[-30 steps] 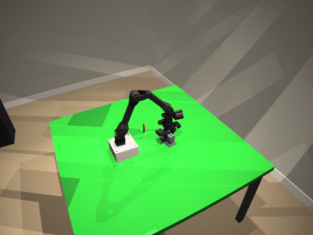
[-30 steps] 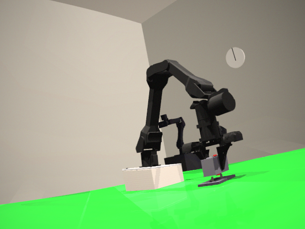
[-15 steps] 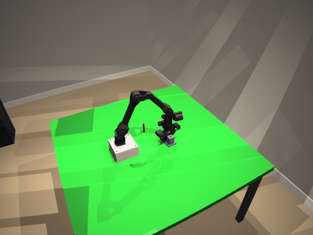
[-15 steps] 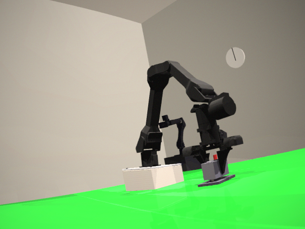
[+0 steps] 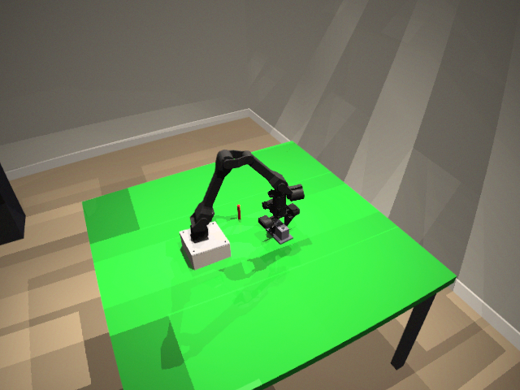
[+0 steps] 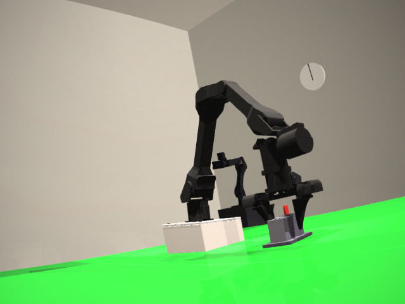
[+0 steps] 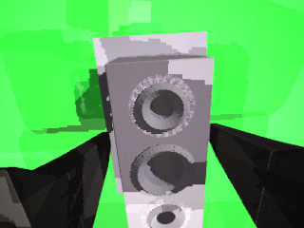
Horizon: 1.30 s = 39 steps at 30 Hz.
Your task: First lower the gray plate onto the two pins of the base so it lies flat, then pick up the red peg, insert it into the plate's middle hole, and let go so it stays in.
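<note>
The gray plate [image 5: 281,231] [image 6: 276,230] [image 7: 201,133], a thick block with three round holes on top, sits low over the base [image 5: 287,240] [image 6: 277,244] [image 7: 147,46]. No gap shows between them in the exterior view. The pins are hidden. My gripper [image 5: 279,228] [image 6: 285,223] [image 7: 159,134] is open, with one finger on each side of the plate; the wrist view shows the fingertips close beside its walls. The red peg [image 5: 239,212] [image 6: 285,209] stands upright on the table, away from the plate; in the exterior view it shows behind the plate.
The white mounting box [image 5: 214,249] [image 6: 183,239] of the arm stands on the green table [image 5: 318,289] [image 6: 130,281], on the far side of the peg from the plate. Another dark arm [image 6: 240,180] stands in the background.
</note>
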### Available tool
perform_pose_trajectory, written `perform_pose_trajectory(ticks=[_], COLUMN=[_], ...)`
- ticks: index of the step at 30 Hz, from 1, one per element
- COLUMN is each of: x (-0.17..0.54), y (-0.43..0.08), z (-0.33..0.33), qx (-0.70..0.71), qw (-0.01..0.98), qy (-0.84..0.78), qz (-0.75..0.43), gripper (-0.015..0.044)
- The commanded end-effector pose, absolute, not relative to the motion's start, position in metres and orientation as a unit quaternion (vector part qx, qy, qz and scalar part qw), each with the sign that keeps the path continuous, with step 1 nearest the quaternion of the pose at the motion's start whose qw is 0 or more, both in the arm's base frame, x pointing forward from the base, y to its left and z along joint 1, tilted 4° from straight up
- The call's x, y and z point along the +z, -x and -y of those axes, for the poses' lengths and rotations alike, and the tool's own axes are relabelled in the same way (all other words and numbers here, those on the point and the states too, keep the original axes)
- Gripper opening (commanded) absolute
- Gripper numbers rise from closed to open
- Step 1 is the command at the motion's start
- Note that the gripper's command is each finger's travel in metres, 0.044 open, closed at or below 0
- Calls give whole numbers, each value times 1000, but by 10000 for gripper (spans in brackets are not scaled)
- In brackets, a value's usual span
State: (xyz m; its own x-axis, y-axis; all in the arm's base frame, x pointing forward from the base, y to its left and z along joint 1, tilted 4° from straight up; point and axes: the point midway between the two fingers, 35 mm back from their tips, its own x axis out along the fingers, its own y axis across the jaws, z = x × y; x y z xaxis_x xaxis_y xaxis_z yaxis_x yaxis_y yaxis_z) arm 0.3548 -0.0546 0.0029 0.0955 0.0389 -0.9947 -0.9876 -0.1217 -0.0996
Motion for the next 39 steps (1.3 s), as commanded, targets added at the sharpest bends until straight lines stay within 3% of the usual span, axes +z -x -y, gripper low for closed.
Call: perform_pose_trajectory(ticks=[1,3,8,15,24,39], x=[3,3,14,120,123,127], y=[-355,-355,-356,-345,-347,-311], z=[55,55,55,60,60,-30], qx=[513,513,513,514,511,198], qw=[500,500,500,501,505,715], qy=[546,546,546,543,540,180], qz=[-435,-435,-435,-435,-438,-646], gripper=[394,440,440,440,440,440])
